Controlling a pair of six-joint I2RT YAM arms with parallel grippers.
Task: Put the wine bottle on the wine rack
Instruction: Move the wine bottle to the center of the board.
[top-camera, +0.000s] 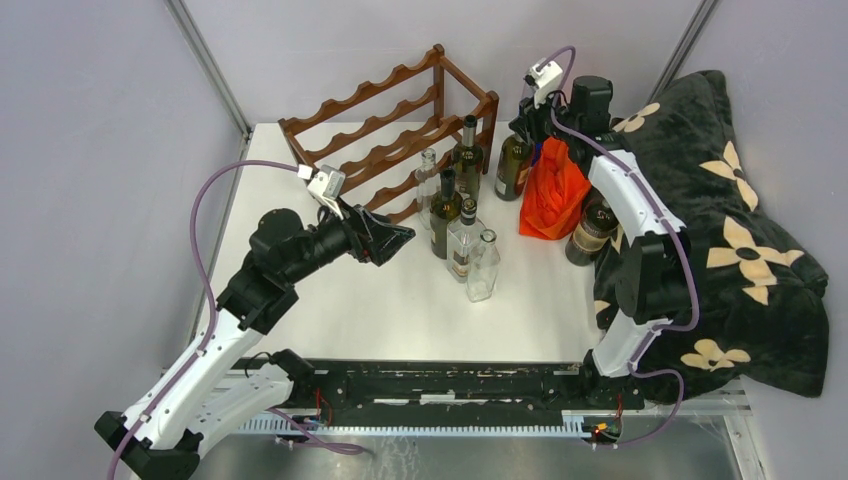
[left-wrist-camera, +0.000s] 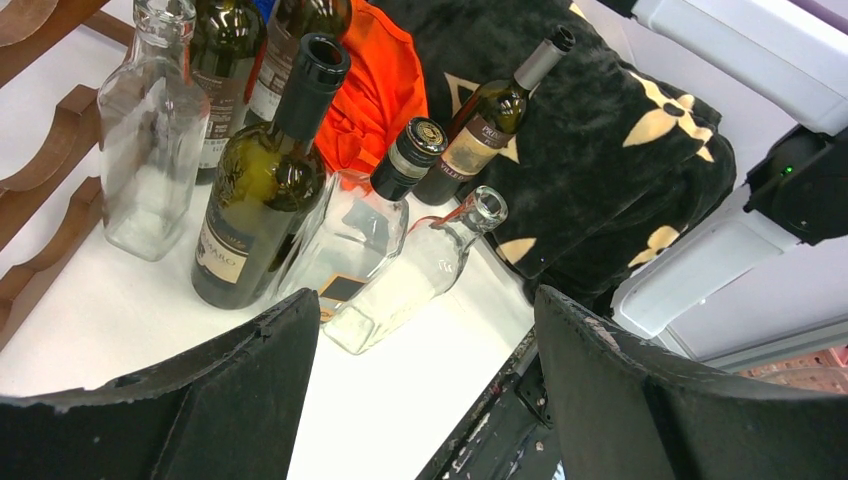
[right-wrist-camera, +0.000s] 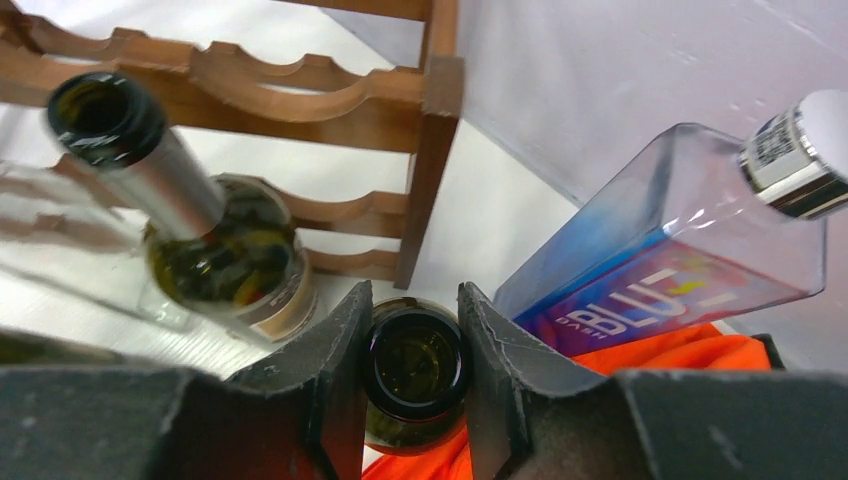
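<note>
The reddish-brown wine rack (top-camera: 390, 125) stands at the back of the white table, also in the right wrist view (right-wrist-camera: 300, 90). A dark green wine bottle (top-camera: 514, 165) stands upright just right of the rack, beside an orange bag. My right gripper (top-camera: 526, 110) is above it, shut on its neck; the right wrist view shows the open mouth (right-wrist-camera: 415, 370) clamped between both fingers of the right gripper (right-wrist-camera: 415, 320). My left gripper (top-camera: 400, 240) hangs open left of a bottle cluster, nothing between its fingers in the left wrist view (left-wrist-camera: 425, 310).
Several bottles, dark and clear, stand in a cluster (top-camera: 460, 220) in front of the rack. An orange bag (top-camera: 553, 190) and a blue-labelled clear bottle (right-wrist-camera: 680, 250) sit beside the gripped bottle. A black flowered blanket (top-camera: 720, 220) covers the right side, another bottle (top-camera: 592, 228) at its edge.
</note>
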